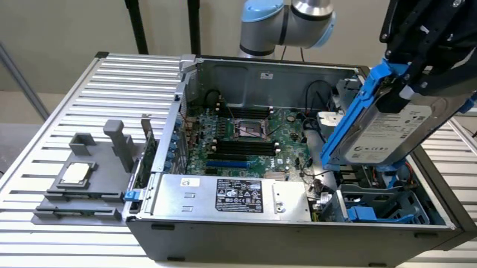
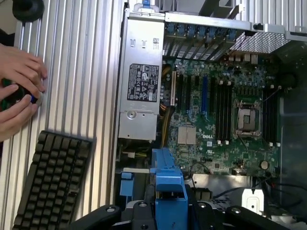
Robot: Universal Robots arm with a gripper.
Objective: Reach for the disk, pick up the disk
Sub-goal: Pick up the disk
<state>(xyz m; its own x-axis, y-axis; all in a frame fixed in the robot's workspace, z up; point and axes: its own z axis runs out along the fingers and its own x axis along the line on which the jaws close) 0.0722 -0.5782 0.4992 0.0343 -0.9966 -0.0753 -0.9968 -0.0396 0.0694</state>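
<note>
My jaws are pinched on the disk (image 1: 387, 125), gripping it by the top edge, so it hangs tilted and clear above the open computer case (image 1: 298, 234). In the exterior view the gripper (image 1: 417, 84) sits at the upper right with the drive's white printed label facing out and its blue frame running down the near edge. I judge the pick-up as good as done: the drive touches nothing below it. Holding it by one end seems sensible, since the long body can then come straight up out of the narrow slot.

Directly beneath it is the blue drive bay (image 1: 376, 209) at the case's corner, looking vacant. From my wrist, the blue frame end (image 2: 169, 184) sits between my black fingers (image 2: 139, 213).

Further on lies the power supply (image 1: 231, 195), the wide silver box with a black label, and then the motherboard (image 1: 253, 137) with its bare processor socket.

Outside the case, on the slatted table (image 1: 89, 111), a grey fixture (image 1: 86, 178) holds a small square chip (image 1: 75, 174). My wrist camera also catches a keyboard (image 2: 50, 182) and a person's hands (image 2: 19, 91) resting on the table.
</note>
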